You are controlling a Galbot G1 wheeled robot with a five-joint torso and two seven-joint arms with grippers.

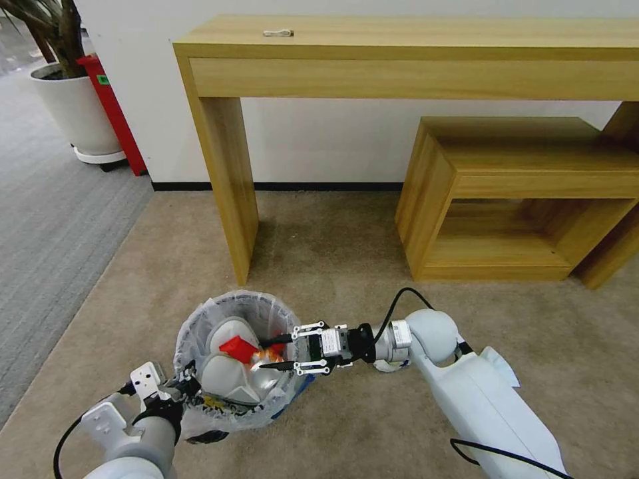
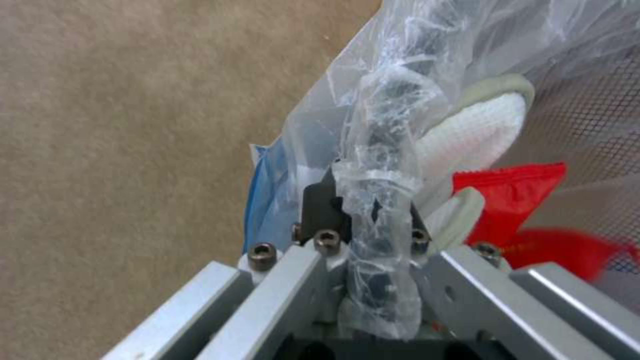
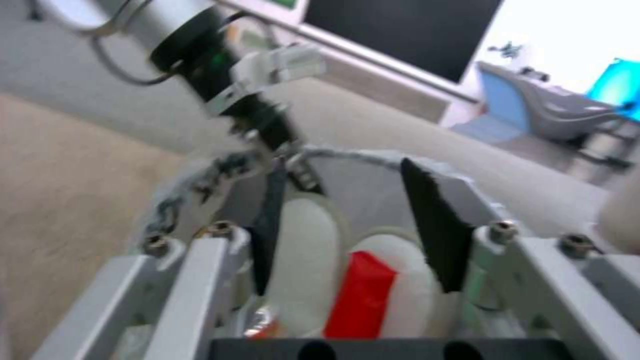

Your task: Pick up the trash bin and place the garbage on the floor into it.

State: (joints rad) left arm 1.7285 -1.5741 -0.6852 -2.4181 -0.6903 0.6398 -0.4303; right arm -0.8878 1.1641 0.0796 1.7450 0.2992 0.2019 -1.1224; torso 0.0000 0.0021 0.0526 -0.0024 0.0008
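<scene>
Head view: the trash bin [image 1: 233, 359] sits over the beige floor [image 1: 346, 266], just in front of the wooden tabletop's [image 1: 413, 40] leg. Inside it lie two white slippers [image 1: 229, 372] and a red wrapper [image 1: 238, 347]. The left claw [image 1: 190, 391] is clamped on the bin's bagged rim. The right claw [image 1: 274, 352] hangs spread apart over the bin's mouth.

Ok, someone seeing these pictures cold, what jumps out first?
The trash bin, held off the tan carpet at its rim by the left gripper, holds two white slippers and a red wrapper. The right gripper reaches over its mouth with jaws open, in front of the wooden desk.
</scene>
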